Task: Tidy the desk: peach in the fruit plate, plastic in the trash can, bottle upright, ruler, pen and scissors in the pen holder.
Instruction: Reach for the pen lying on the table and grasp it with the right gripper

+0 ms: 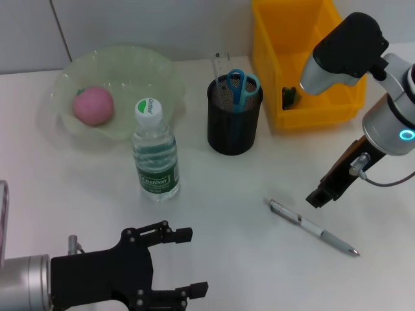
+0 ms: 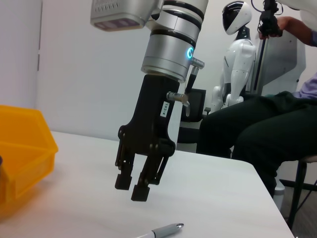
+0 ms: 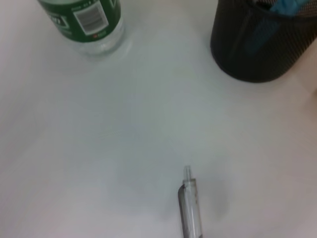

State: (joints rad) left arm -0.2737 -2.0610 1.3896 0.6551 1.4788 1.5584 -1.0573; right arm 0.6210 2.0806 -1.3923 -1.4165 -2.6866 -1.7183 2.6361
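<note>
Legible text: bottle [image 1: 155, 159] label, cap print read 'Cestbon'.

The fruit plate [image 1: 130, 71] sits at the far left of the table [image 1: 246, 259], with the peach [image 1: 93, 105] in its left part. The bottle [image 1: 155, 152] stands upright just near of the plate. To its right stands the pen holder [image 1: 234, 120], with the scissors [image 1: 241, 83] and the ruler [image 1: 220, 65] in it. The bin [image 1: 305, 65] lies right of the holder, at the far edge. The pen [image 1: 311, 227] lies flat on the table, near and right of the holder, well apart from it.
</note>
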